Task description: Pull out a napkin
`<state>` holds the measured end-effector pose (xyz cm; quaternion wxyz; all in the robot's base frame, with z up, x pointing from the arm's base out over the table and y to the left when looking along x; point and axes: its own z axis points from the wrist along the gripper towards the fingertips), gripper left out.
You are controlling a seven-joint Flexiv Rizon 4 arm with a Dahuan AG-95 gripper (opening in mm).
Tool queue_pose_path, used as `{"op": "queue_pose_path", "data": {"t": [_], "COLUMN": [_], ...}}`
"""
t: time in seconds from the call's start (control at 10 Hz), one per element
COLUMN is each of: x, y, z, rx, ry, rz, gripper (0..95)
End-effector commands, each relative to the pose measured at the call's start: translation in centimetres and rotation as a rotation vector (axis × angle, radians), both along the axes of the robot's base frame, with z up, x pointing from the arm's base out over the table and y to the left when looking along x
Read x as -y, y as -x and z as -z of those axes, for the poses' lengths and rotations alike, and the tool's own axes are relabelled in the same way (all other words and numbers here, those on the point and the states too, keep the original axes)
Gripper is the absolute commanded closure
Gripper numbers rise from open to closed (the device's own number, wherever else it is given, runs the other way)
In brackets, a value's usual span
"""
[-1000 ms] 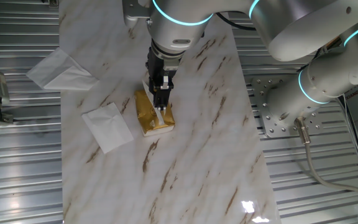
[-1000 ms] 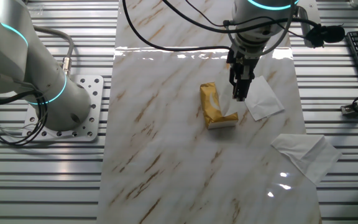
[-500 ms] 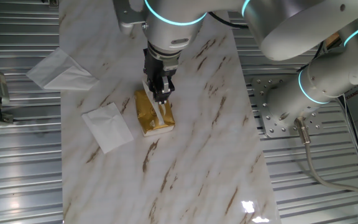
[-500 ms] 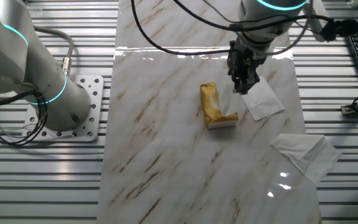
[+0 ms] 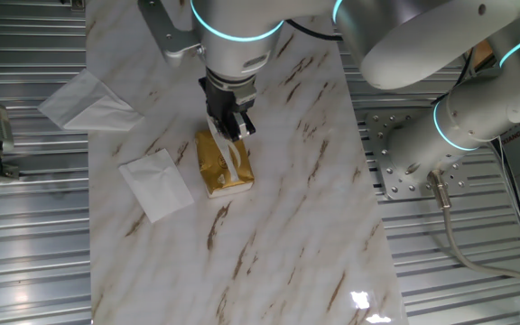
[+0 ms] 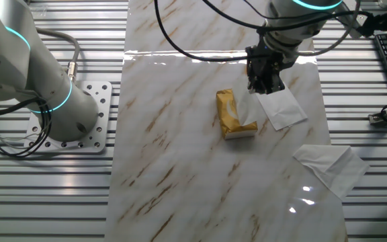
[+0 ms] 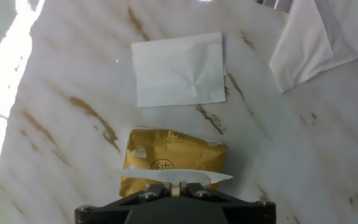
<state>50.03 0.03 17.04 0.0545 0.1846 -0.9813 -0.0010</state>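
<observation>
Hand view, nearest first: the gripper (image 7: 174, 185) has its fingertips closed together on the top edge of the napkin (image 7: 173, 176), a thin white sheet stretched flat beneath the fingers. Directly below it sits the golden-yellow packet (image 7: 173, 157), lying on the marbled table (image 7: 303, 162). From one fixed view the napkin (image 5: 234, 155) runs as a narrow white strip from the gripper (image 5: 227, 129) down to the packet (image 5: 220, 164), its lower end still in or at the packet opening. Judgement: the grasp is made but the pull has not begun, with the sheet partly out; full release from the packet is not yet shown. The remaining work is a lift until the lower edge comes free. Risk noted: the thin tissue may tear, or the light packet may lift with it. Farther off lie a flat square white napkin (image 7: 179, 68) and a larger white napkin with a pointed corner (image 7: 325, 34), both apart from the packet.
</observation>
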Motion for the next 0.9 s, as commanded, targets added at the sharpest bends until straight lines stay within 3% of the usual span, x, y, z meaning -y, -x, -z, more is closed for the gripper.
{"op": "queue_pose_path", "data": {"t": [0.1, 0.6, 0.9], "x": [0.03, 0.02, 0.02], "y": [0.03, 0.03, 0.03], "z": [0.03, 0.03, 0.03], "rx": [0.002, -0.001, -0.001], "ry": [0.001, -0.006, -0.035], "rz": [0.003, -0.061, -0.226], "gripper": [95.0, 95.0, 95.0]}}
